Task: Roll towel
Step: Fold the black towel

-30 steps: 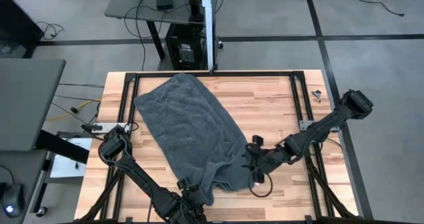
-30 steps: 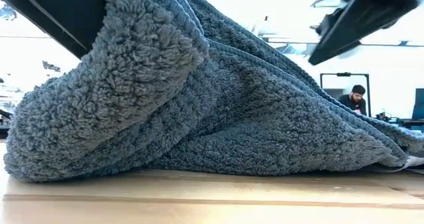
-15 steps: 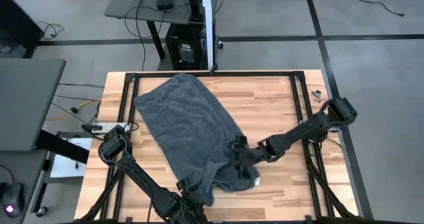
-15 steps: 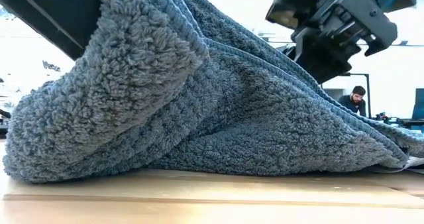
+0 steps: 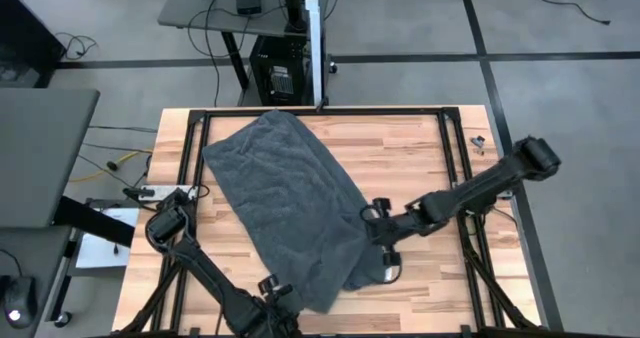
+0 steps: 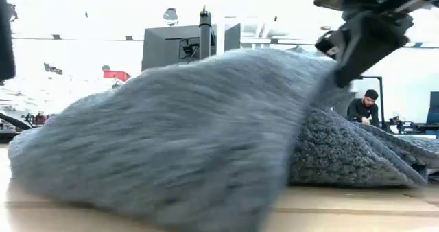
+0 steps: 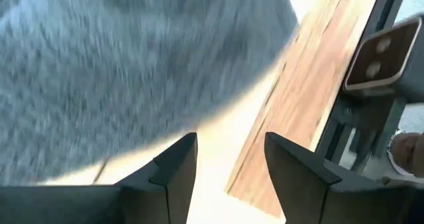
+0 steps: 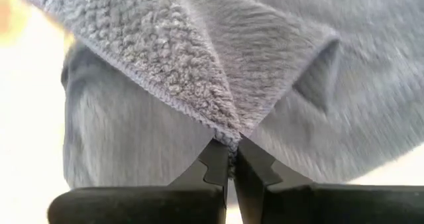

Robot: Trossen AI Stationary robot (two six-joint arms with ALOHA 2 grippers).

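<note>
Pinching the towel (image 8: 218,85) edge, your R gripper (image 8: 230,159) is clamped at its near-right corner. Towel's long axis runs far-left to near-right across the table (image 5: 420,148). L gripper (image 7: 228,164) sits at near edge, jaws apart, empty. R arm's best placed to start rolling toward far-left.

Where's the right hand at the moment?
In the high view, the right hand is at the table's front right, pinching the right edge of the large dark grey terry-cloth towel.

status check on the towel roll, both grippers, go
Right gripper shut on towel edge, lifting it. Left gripper open, empty, at near table edge. Nothing in the way.
</note>
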